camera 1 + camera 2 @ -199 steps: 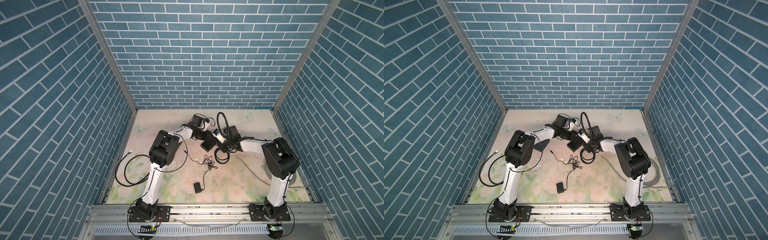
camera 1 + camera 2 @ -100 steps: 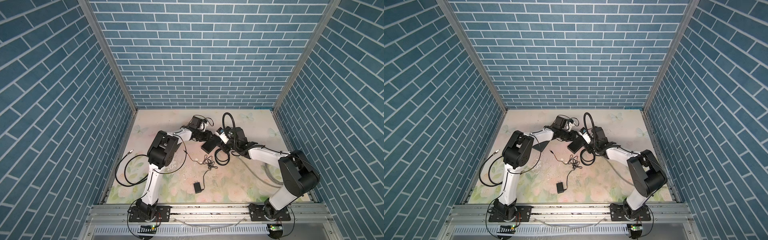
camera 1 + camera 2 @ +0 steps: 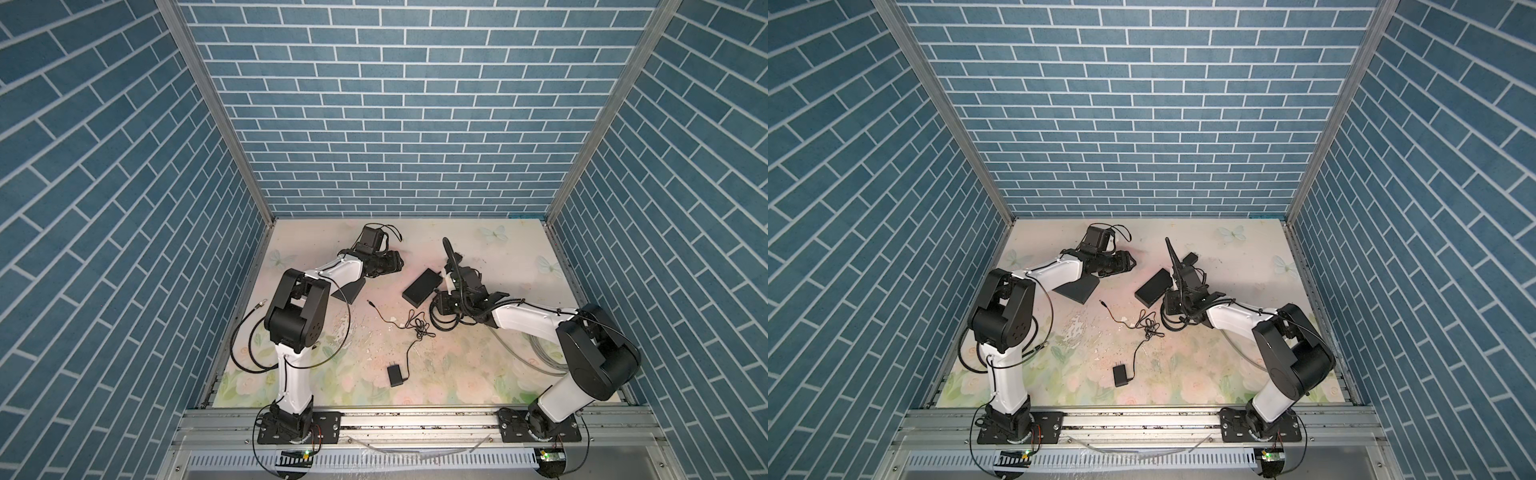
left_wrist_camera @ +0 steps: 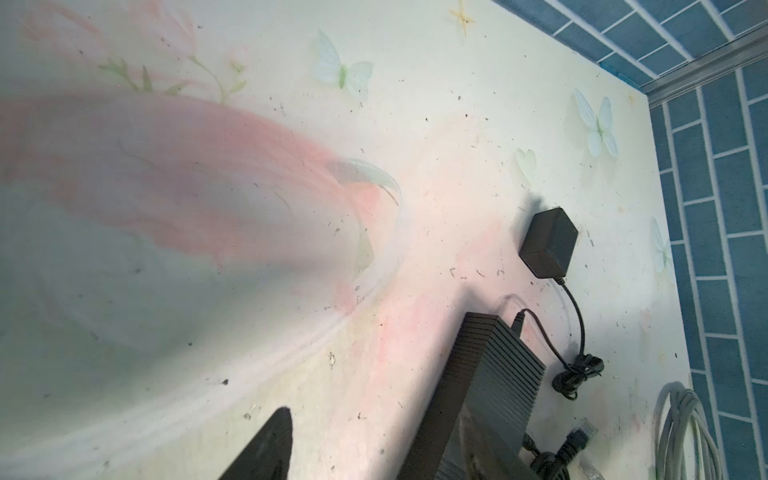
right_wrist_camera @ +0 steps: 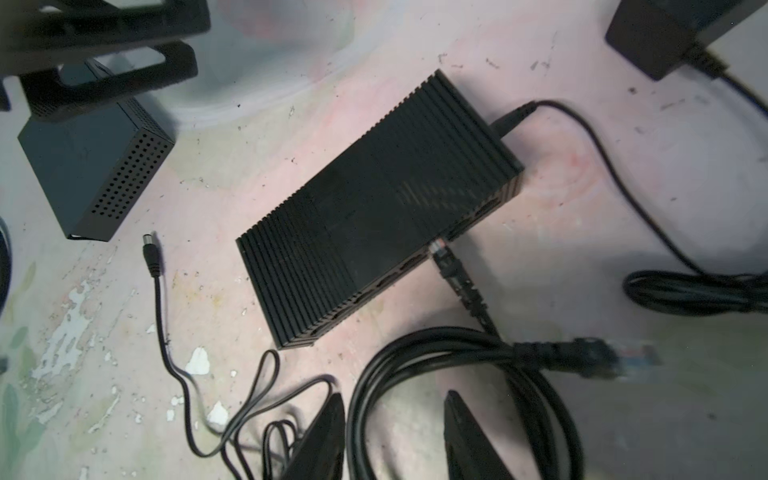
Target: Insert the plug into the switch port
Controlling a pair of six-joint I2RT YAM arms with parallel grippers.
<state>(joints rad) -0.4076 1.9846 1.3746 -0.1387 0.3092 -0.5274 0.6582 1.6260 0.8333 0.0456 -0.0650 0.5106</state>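
Plug [image 5: 440,249] didn't look seated in switch [image 5: 374,199] port. R gripper [image 5: 395,399], part open & empty, straddled cable [image 5: 436,334]; pulling away could snag it, yank plug aside. L gripper [image 3: 395,266]: part open & empty.

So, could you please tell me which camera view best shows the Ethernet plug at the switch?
The right wrist view: the plug sits close and unobstructed, tip at the port row of the switch. The left wrist view blurs that end; both top views show it too small.
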